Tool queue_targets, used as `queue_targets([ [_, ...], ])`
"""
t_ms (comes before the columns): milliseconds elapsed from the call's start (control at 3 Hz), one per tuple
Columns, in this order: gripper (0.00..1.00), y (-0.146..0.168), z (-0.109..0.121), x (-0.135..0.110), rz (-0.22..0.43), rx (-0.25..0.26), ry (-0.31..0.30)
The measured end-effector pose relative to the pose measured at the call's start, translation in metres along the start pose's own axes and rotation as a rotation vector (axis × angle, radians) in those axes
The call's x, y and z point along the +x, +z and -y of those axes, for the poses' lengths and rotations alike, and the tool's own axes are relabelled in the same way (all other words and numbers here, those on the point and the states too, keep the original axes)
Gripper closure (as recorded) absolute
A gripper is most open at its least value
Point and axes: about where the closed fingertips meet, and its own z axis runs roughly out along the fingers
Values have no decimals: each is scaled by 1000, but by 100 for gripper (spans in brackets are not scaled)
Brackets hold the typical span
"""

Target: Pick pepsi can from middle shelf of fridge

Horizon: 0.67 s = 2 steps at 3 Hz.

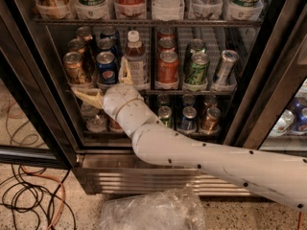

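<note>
The fridge point(144, 175) stands open in front of me. The pepsi can point(106, 66), dark blue with a silver top, stands at the front of its lane on the middle shelf point(192, 92), left of centre. A second blue can point(109, 34) stands further back. My gripper point(106, 85) is open, just in front of and slightly below the pepsi can. One finger point(88, 97) points left under the shelf rail. The other finger point(125, 73) rises between the can and a bottle. My white arm point(201, 157) reaches in from the lower right.
Gold-brown cans point(76, 66) stand left of the pepsi can. A white-capped bottle point(135, 56), red cans point(168, 66), green cans point(196, 68) and a silver can point(225, 65) stand to its right. More cans point(187, 119) fill the lower shelf. A plastic bag point(153, 210) and cables point(24, 195) lie on the floor.
</note>
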Motion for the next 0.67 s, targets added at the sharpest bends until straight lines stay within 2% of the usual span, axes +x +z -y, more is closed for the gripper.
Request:
queue_targets([
  [333,0,15,6,9,9,4,-39],
  [667,5,30,9,19,15,6,-54],
])
